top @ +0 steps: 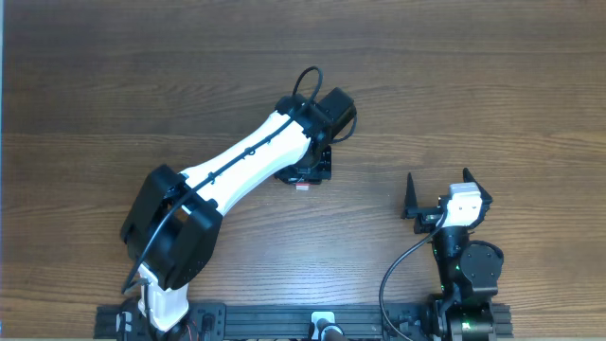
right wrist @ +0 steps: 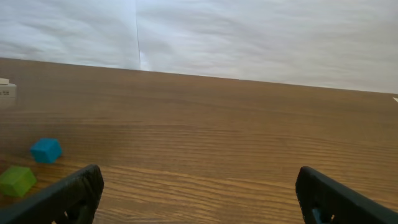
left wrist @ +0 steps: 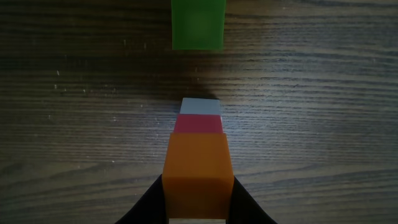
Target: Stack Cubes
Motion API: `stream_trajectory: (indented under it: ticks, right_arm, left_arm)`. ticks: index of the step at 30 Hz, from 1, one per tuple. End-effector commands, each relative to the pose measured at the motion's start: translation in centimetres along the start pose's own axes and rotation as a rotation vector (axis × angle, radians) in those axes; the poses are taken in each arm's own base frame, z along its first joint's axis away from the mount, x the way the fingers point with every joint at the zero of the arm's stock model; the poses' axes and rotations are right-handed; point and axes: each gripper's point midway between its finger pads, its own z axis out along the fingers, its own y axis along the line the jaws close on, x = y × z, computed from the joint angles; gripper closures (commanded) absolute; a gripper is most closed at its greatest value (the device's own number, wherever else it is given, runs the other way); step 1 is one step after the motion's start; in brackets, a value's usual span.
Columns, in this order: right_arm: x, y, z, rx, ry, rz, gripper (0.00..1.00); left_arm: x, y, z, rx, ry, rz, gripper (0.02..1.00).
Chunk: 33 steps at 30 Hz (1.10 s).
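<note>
We recorded the orange cube (left wrist: 198, 171) near the table's (top: 492, 85) centre, stacked on a red cube (left wrist: 198, 124) and a pale cube (left wrist: 201, 107); the left gripper (left wrist: 198, 190) clasped it, arm extended; the right gripper (right wrist: 198, 171) stood agape.

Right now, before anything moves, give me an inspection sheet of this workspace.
Surface: wooden table, nothing spilled.
Job's things: orange cube in the left gripper; red cube and white cube stacked beneath it; green cube and blue cube lie apart.
Clutter: small white object at the table's edge, unidentifiable.
Grippers: left shut on orange cube; right gripper open, empty.
Cables: black cable looped at left wrist.
Surroundings: white wall.
</note>
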Motion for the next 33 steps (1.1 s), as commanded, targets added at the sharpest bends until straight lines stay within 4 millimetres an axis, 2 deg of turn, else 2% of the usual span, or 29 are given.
stream_trajectory:
  ticks: [1, 33]
  right_arm:
    - [0.11, -0.01, 0.0, 0.003, -0.003, -0.005, 0.007]
    - [0.11, -0.01, 0.0, 0.003, -0.003, -0.005, 0.009]
  left_arm:
    - [-0.17, -0.15, 0.27, -0.004, 0.004, 0.012, 0.98]
    - [-0.08, -0.26, 0.28, 0.001, 0.009, 0.012, 0.978]
